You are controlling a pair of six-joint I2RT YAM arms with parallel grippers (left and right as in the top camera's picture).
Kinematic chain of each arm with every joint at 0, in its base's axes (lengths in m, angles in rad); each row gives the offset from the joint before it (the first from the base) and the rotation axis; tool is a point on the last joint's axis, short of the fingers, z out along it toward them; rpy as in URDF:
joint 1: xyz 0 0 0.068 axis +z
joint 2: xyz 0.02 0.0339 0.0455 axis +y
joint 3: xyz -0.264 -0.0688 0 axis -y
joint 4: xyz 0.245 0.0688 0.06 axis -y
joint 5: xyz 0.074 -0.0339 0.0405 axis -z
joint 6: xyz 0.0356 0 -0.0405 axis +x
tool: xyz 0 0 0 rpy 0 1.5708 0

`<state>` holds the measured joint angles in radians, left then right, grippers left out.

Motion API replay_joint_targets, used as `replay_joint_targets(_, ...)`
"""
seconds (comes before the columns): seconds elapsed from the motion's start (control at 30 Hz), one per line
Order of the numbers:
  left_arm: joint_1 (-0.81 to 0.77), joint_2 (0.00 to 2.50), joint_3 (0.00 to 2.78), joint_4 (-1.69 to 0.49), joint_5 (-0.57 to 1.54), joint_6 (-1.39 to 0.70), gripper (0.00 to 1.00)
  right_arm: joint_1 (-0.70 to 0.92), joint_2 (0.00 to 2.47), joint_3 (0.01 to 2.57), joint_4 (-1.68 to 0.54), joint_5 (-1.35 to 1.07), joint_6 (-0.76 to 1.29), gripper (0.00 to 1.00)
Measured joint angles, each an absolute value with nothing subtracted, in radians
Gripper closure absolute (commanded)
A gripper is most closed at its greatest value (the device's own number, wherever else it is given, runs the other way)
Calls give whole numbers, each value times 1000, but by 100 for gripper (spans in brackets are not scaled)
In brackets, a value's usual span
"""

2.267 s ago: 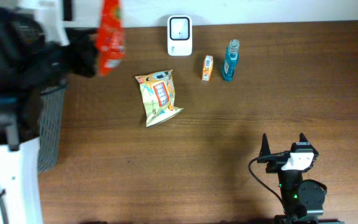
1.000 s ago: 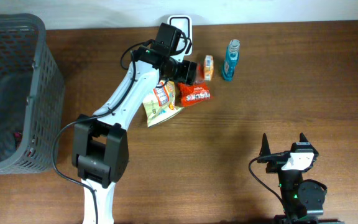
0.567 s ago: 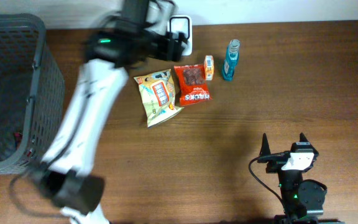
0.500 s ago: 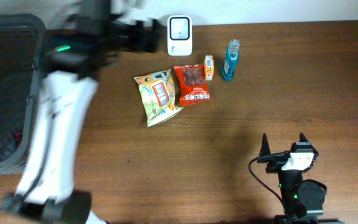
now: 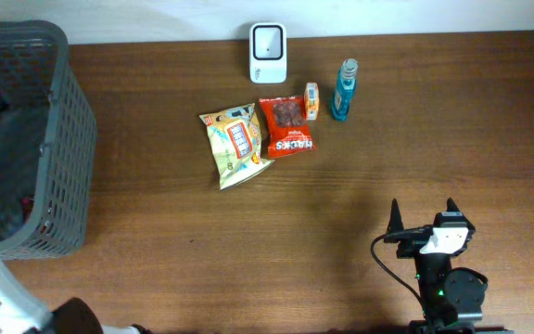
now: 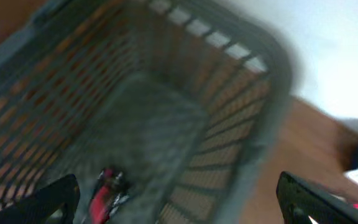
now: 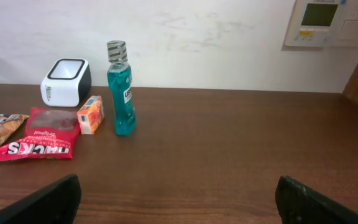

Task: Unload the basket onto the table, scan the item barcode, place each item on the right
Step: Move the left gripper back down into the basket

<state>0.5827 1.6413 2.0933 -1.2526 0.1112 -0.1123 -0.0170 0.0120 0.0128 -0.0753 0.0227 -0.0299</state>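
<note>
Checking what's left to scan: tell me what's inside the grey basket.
One small red item lies on the basket floor. Blur hides its details, and the mesh walls cover the floor's edges.

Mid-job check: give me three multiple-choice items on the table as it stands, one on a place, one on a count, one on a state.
1. The red snack bag lies: A on the scanner; B flat beside the yellow bag; C behind the blue bottle.
2. Products on the table, scanner aside: A two; B four; C six.
3. The right claw is: A open and empty; B shut on the blue bottle; C shut on the orange box.
Answers: 1 B, it lies flat next to the yellow bag; 2 B, two bags, orange box, blue bottle; 3 A, fingers apart with nothing between.
</note>
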Motion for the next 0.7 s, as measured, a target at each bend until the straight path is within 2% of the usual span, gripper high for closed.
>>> replay_joint_targets(0.17,660,1742,2043,-1351,105,-112,1,-17,12,13,-75,23,-30,1)
replay_joint_targets(0.37,670,1863,1976,-1359,68,-112,0,-17,12,13,-75,23,-30,2)
replay_joint_targets(0.43,670,1907,1971,-1360,31,-112,4,-17,12,13,-75,23,-30,2)
replay_joint_targets(0.53,670,1959,1968,-1392,-48,-110,15,-17,12,13,-75,23,-30,1)
replay_joint_targets(0.7,670,2048,1964,-1461,-126,-112,13,-17,12,13,-75,23,-31,2)
